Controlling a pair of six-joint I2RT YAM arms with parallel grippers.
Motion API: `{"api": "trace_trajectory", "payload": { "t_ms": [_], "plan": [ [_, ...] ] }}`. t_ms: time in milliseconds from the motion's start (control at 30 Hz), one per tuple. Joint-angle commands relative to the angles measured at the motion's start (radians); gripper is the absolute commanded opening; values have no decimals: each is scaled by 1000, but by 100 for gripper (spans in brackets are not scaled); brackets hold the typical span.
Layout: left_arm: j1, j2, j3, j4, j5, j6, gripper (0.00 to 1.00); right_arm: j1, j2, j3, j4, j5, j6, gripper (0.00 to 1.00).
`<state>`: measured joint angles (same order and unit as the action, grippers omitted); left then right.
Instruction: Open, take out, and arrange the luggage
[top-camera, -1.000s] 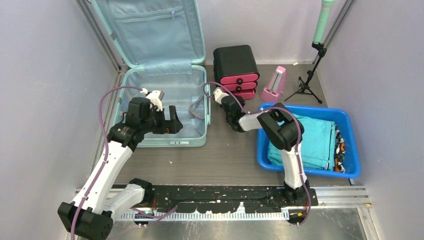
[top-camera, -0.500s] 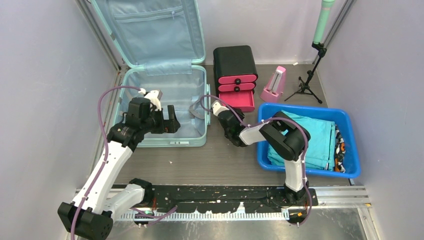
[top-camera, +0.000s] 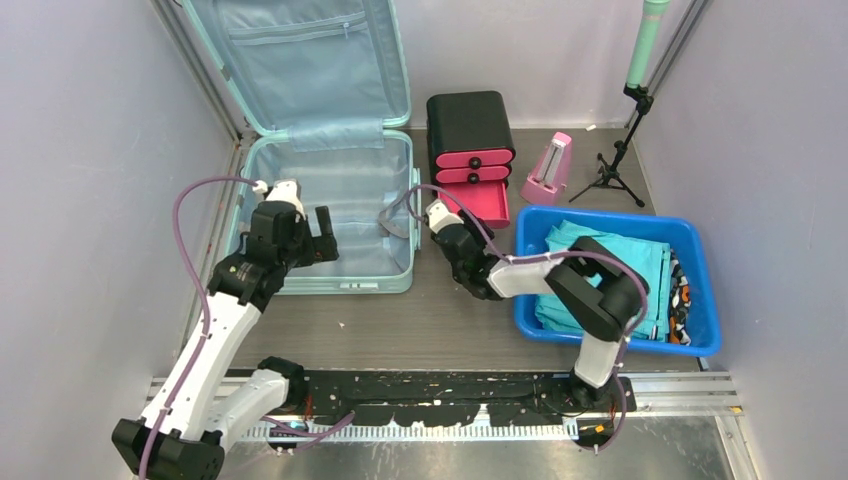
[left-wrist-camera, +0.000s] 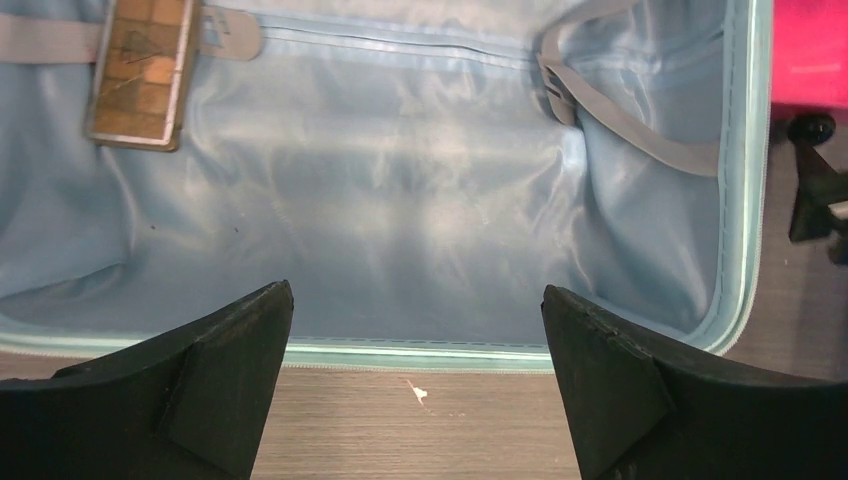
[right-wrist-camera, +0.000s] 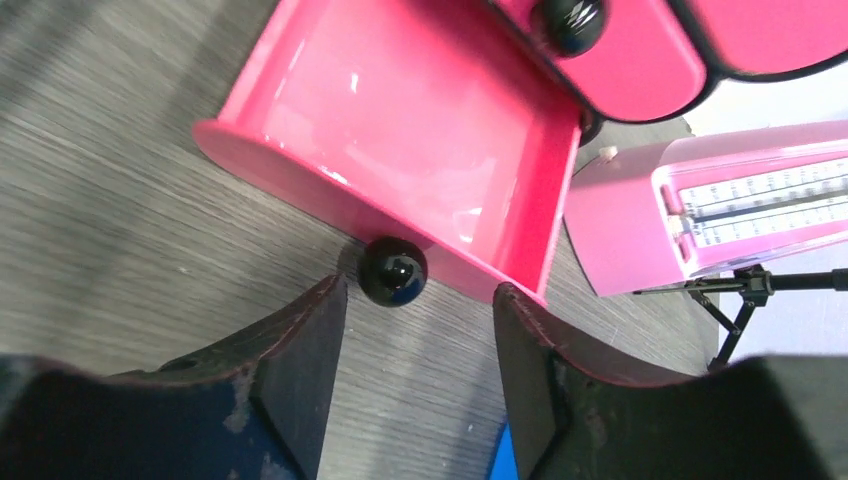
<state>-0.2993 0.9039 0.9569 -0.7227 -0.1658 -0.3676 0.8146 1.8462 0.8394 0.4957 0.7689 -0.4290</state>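
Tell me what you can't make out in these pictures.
Top view: lid cut off by the upper edge.
Top view: patterned cloth in the tub mostly buried under teal cloth.
Top view: two upper drawers shut, contents hidden.
Left wrist: brown tiled thing cut by the upper edge.

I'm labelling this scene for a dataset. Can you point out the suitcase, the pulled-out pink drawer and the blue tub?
suitcase (top-camera: 360, 285), overhead view, near rim of the lower half.
pink drawer (right-wrist-camera: 400, 110), right wrist view, inside floor of the drawer.
blue tub (top-camera: 704, 280), overhead view, right-hand rim.
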Motion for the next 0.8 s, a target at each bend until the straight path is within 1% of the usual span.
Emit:
{"api": "trace_trajectory", "payload": {
  "t_ms": [0, 67, 167, 233, 367, 433, 500, 533, 633, 700, 767],
  "plan": [
    [-2, -54, -19, 28, -115, -66, 98, 48, -170, -26, -39, 6, 147, 66],
    [-2, -67, -36, 33, -119, -95, 96, 52, -226, -37, -84, 0, 186, 70],
    [-1, -50, -66, 44, -208, -105, 97, 56, -316, -10, -223, -26, 244, 72],
    [12, 6, -45, 28, -282, -109, 98, 58, -381, 10, -285, -57, 307, 72],
    [87, 153, 57, -48, -336, -105, 97, 59, -523, -23, -305, -120, 361, 72],
    [126, 214, 100, -21, -312, -36, 96, 59, -582, -40, -308, -124, 378, 72],
    [175, 293, 180, -31, -199, 89, 97, 58, -626, -51, -320, -103, 392, 72],
    [189, 343, 229, -70, -171, 133, 97, 58, -647, -54, -323, -89, 394, 72],
    [198, 472, 326, -85, -185, 250, 97, 59, -681, -61, -330, -94, 413, 72],
    [200, 539, 361, -63, -192, 326, 96, 58, -704, -65, -335, -115, 425, 72],
    [201, 605, 385, -41, -186, 363, 95, 58, -737, -65, -344, -132, 457, 72]
  ]
}}
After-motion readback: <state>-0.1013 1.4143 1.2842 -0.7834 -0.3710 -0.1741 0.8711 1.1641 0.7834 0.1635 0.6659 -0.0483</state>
